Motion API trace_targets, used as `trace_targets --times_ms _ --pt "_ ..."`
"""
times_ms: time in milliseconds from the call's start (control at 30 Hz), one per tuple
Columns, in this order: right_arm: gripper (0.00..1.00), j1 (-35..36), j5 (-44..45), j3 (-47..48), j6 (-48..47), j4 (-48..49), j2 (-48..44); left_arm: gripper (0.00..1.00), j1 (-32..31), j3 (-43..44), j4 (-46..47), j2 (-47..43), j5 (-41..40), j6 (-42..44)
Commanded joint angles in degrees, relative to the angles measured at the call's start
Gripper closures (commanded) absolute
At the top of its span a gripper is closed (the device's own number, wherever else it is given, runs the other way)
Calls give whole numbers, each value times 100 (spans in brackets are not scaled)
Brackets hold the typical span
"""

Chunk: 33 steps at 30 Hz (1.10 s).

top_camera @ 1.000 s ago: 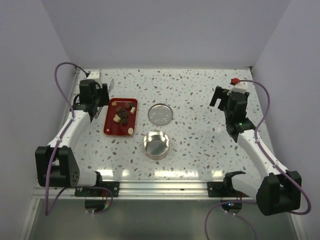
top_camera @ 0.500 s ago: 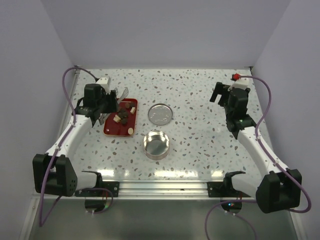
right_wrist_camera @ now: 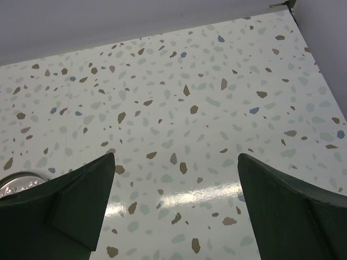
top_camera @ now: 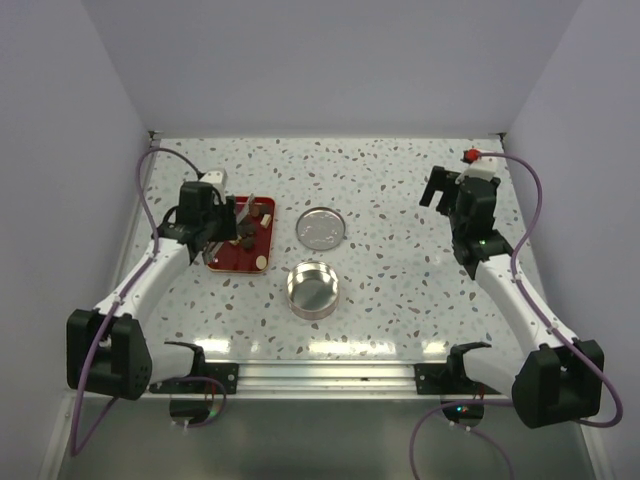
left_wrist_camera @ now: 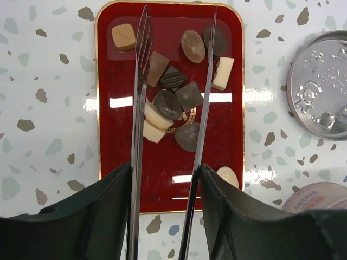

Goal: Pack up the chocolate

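Top view
- chocolate [top_camera: 246,238]: small dark and pale pieces lying in the red tray [top_camera: 228,258] on the speckled worktop [top_camera: 400,270].
- left fingers [top_camera: 243,212]: over the tray's far half, hiding some pieces.
- lid [top_camera: 321,228]: just right of the tray, flat.
- round tin [top_camera: 313,289]: open, right of the tray's near corner.
- right fingers [top_camera: 436,190]: well to the right of the tray, above bare worktop.

Left wrist view
- tray's long axis: runs along the left fingers [left_wrist_camera: 238,216].
- left fingers' state: thin blades partly spread, pinching nothing; most of the clustered pieces lie between them.
- cream bar [left_wrist_camera: 223,73]: outside the right blade, long axis nearly along the tray.
- tan square [left_wrist_camera: 123,36]: in the tray's far left corner, outside the left blade.
- pale piece [left_wrist_camera: 227,176]: alone at the tray's right edge.

Right wrist view
- right fingers [right_wrist_camera: 293,216]: spread wide, holding nothing.
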Motion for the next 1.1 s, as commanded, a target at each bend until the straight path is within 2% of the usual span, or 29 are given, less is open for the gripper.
trace_targets --times_ms 0,333,867,1067 --pt "1 -22 -47 -35 16 -17 -152 44 -69 -56 282 35 -176 -137" --pt "1 -22 -21 -44 -19 -88 -160 45 -377 -100 458 500 -272 -154" --pt "1 -22 -21 -9 -19 -105 -46 46 -439 -56 713 817 -176 -146" --pt "1 -22 14 -18 -19 -123 -99 50 -439 41 529 756 -360 -111"
